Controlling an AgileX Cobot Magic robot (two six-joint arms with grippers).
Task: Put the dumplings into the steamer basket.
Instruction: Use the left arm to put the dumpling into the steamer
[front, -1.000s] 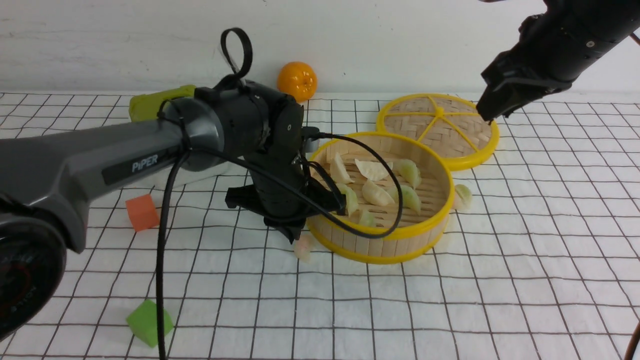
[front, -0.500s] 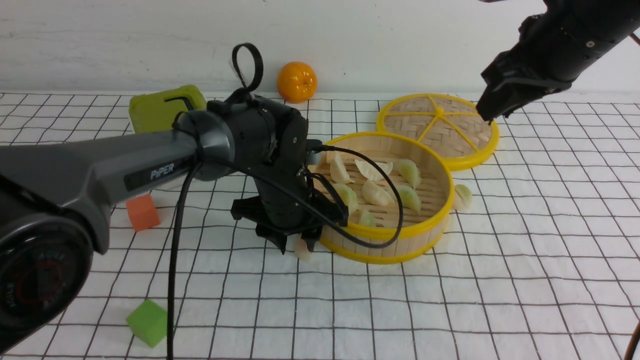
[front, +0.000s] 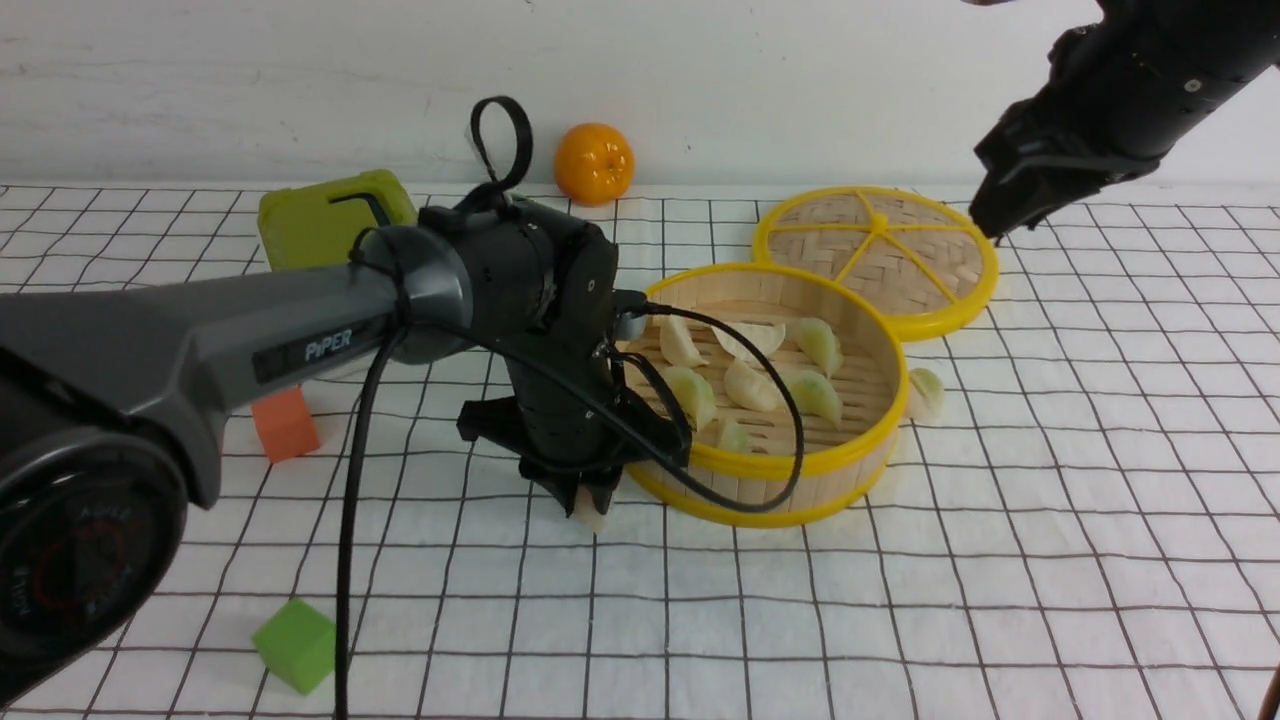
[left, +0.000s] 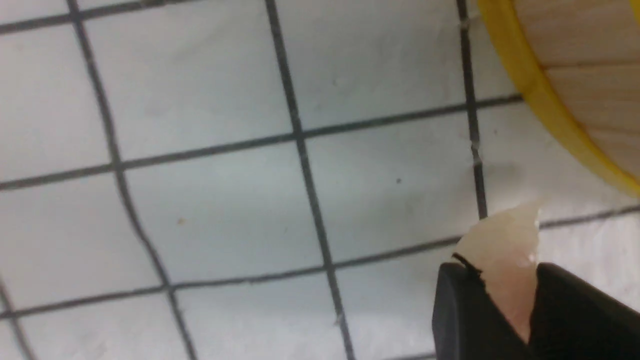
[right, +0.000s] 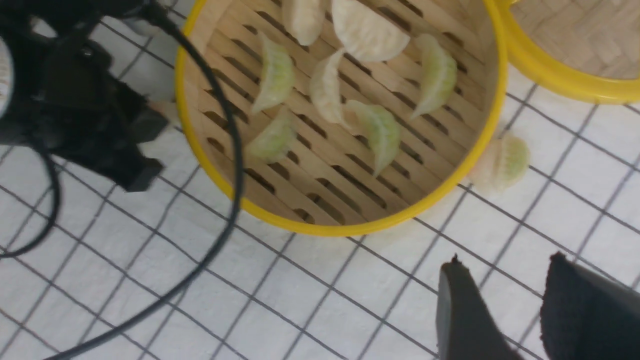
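The pinkish dumpling (left: 505, 235) is pinched in the left end effector (front: 588, 498), low over the mid tabletop (front: 1000, 560), just beside the steamer basket (front: 780, 465). The pick looks made; next, lift over the rim and release. The right end effector (right: 505, 260) hangs parted and empty.

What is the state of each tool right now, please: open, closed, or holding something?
Left tool: closed on a pinkish dumpling.
Right tool: open, holding nothing.
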